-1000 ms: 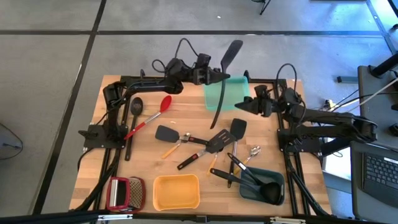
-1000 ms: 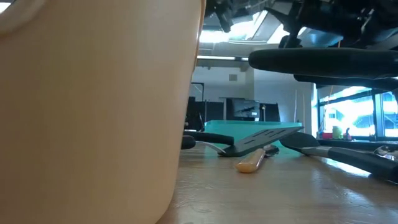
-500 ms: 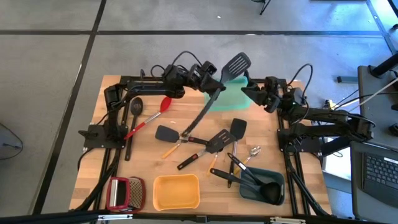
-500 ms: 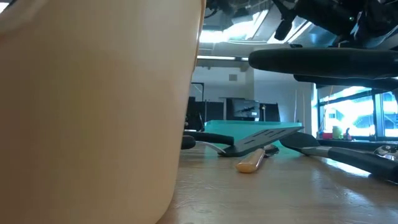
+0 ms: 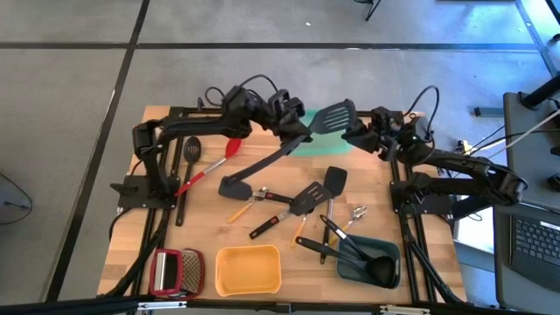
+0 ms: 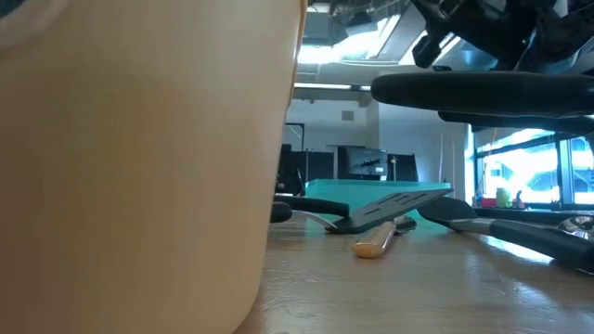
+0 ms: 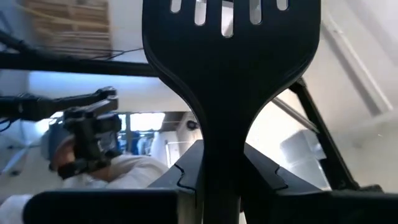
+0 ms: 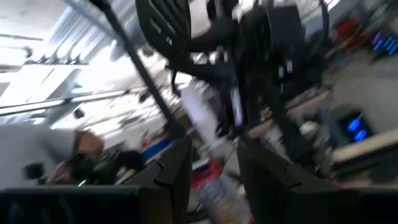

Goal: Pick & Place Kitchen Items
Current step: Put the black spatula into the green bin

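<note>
- Clamping a black slotted turner (image 5: 335, 116) above the teal tray (image 5: 308, 145), left gripper (image 5: 293, 125) grips its handle; right gripper (image 5: 354, 134) waits nearby, fingers parted, empty.
- Grey-blue tray (image 5: 385, 265) holds several utensils; red spoon (image 5: 210, 164) and others left on table (image 5: 201, 227).

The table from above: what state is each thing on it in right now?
Slotted turner: lifted, held at its handle.
Left gripper: shut on the slotted turner.
Right gripper: raised beside the turner's head, holding nothing.
Teal tray: flat, partly covered by the turner.
Yellow tray: empty.
Grey-blue tray: holds black utensils.
Red spoon: lying on the table.
Grater: lying flat.
</note>
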You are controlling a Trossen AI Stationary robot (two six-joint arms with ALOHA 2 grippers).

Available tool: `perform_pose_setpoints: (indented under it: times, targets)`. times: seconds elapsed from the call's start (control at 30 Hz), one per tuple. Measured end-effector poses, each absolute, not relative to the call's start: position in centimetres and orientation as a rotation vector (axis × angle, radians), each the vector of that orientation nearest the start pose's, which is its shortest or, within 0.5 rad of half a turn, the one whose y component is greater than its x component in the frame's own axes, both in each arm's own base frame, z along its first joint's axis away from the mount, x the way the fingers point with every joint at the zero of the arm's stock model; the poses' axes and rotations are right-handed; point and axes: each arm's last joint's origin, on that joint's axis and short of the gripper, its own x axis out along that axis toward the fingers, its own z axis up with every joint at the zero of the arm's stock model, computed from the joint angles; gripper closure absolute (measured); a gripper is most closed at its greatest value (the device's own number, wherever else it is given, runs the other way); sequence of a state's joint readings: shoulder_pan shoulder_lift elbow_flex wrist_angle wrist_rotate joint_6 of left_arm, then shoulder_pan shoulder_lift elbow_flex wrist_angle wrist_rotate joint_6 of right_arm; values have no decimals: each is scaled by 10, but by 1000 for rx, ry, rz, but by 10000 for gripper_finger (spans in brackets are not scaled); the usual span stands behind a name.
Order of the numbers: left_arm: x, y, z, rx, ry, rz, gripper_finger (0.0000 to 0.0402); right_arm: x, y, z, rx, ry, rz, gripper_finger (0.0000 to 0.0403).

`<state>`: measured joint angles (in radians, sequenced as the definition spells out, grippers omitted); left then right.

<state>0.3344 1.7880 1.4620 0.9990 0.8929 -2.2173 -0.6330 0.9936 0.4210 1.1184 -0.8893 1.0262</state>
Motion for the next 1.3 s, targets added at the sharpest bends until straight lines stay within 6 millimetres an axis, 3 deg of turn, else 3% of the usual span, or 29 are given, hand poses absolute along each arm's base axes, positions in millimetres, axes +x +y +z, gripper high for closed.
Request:
perform_pose_setpoints:
  times: [0.27,0.53,0.9,1.1,1.3]
  targets:
    - [366,107,405,-1719,377,-691,344,155,-102,294,558,-239,396,272]
    - [374,84,397,-1685,446,-648,344,157,-102,341,410,-308,434,237]
    - [375,80,395,-1654,428,-641,344,176,-102,365,411,-57,440,171]
    - [377,82,389,-1630,448,-592,344,182,-93,368,387,-43,480,173]
    - [375,88,387,-1616,449,-579,344,185,-87,367,398,-34,497,208]
